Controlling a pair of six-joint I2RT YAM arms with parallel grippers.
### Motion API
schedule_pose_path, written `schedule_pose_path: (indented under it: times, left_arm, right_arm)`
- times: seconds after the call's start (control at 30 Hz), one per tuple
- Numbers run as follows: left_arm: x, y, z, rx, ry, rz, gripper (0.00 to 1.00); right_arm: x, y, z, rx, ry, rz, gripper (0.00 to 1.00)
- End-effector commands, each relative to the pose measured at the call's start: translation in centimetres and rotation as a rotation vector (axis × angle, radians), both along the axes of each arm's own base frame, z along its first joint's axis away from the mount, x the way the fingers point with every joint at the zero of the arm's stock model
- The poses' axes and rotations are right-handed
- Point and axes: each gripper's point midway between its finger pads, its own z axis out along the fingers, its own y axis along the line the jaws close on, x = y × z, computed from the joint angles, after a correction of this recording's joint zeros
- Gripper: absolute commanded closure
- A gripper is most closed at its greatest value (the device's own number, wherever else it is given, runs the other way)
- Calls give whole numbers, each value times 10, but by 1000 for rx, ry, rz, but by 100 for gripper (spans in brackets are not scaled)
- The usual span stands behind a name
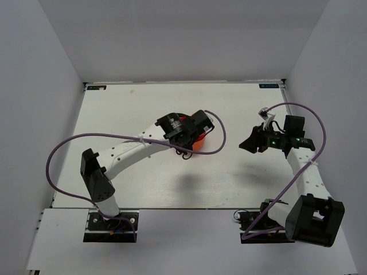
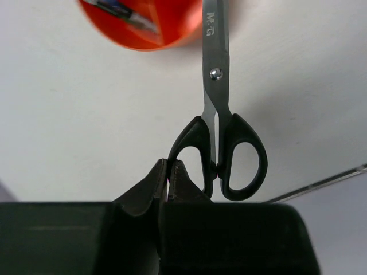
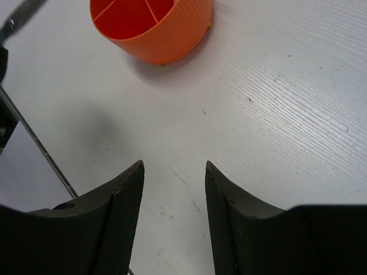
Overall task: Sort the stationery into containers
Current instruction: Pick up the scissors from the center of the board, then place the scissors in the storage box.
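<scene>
Black-handled scissors (image 2: pixel 216 97) pinched by one loop in left gripper (image 2: pixel 170 167), blades near orange tub (image 2: pixel 172 28); right gripper (image 3: pixel 174 172) spread apart, holding nothing.

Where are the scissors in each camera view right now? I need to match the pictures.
Top external: centre, the scissors show as black loops under the left gripper, beside the tub.
Left wrist: centre-right, blades up, one handle loop pinched by the left gripper.
Right wrist: top-left corner, only a blade sliver.
Shared landmark: the red-orange tub.
</scene>
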Motion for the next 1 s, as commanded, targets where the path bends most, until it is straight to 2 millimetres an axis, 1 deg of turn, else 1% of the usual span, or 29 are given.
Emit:
schedule_pose_path:
  times: [0.0, 0.03, 0.07, 0.1, 0.13, 0.17, 0.2, 0.23, 0.27, 0.3, 0.37, 0.4, 0.43, 0.47, 0.57, 0.6, 0.67, 0.7, 0.77, 0.83, 0.97]
  left_arm:
    - [12, 41, 25, 232, -63, -86, 100]
    - [20, 43, 38, 251, -113, -82, 100]
    - [24, 48, 38, 327, -117, -136, 100]
    - [34, 53, 52, 363, -184, -120, 100]
    - [38, 55, 56, 385, -203, -126, 100]
    - [42, 55, 59, 439, -220, -182, 100]
    - [49, 57, 68, 474, -274, -177, 100]
    - [53, 56, 69, 487, -297, -186, 100]
    - [54, 59, 69, 550, -305, -260, 100]
    - [61, 53, 77, 542, -374, -247, 100]
    - [64, 56, 70, 650, -375, -336, 100]
    - [70, 52, 73, 645, -413, -325, 100]
    - [71, 52, 71, 678, -413, -358, 100]
    - [73, 51, 71, 686, -417, -367, 100]
    - [78, 39, 70, 680, -441, -401, 100]
    - [80, 38, 71, 699, -444, -422, 100]
    - [82, 29, 65, 694, -447, -440, 100]
    - [83, 28, 66, 701, -445, -461, 100]
    - [84, 22, 58, 715, -438, -496, 100]
    - [87, 20, 52, 729, -432, -513, 100]
    - [85, 21, 41, 759, -407, -536, 100]
  right_arm:
    - [-1, 3, 11, 20, -40, 15, 50]
    - [-1, 3, 12, 21, -42, 14, 50]
    - [-2, 3, 12, 24, -45, 17, 50]
    - [-2, 4, 14, 29, -47, 19, 50]
    - [-3, 4, 14, 30, -46, 18, 50]
    - [-3, 5, 14, 33, -46, 23, 50]
    - [-3, 5, 14, 34, -46, 24, 50]
    - [-3, 5, 14, 34, -46, 22, 50]
    - [-4, 4, 14, 36, -44, 21, 50]
    - [-3, 4, 13, 34, -45, 19, 50]
    - [-3, 5, 14, 36, -45, 24, 50]
    - [-3, 5, 16, 38, -50, 24, 50]
    - [-3, 4, 14, 38, -44, 22, 50]
    - [-3, 5, 15, 39, -49, 26, 50]
    - [-3, 5, 15, 40, -46, 23, 50]
    - [-3, 4, 15, 37, -46, 18, 50]
    - [-3, 4, 15, 39, -45, 19, 50]
    - [-3, 3, 14, 38, -43, 15, 50]
    - [-3, 2, 16, 38, -48, 10, 50]
    - [-3, 1, 16, 36, -49, 8, 50]
    - [-1, -3, 17, 33, -54, -12, 50]
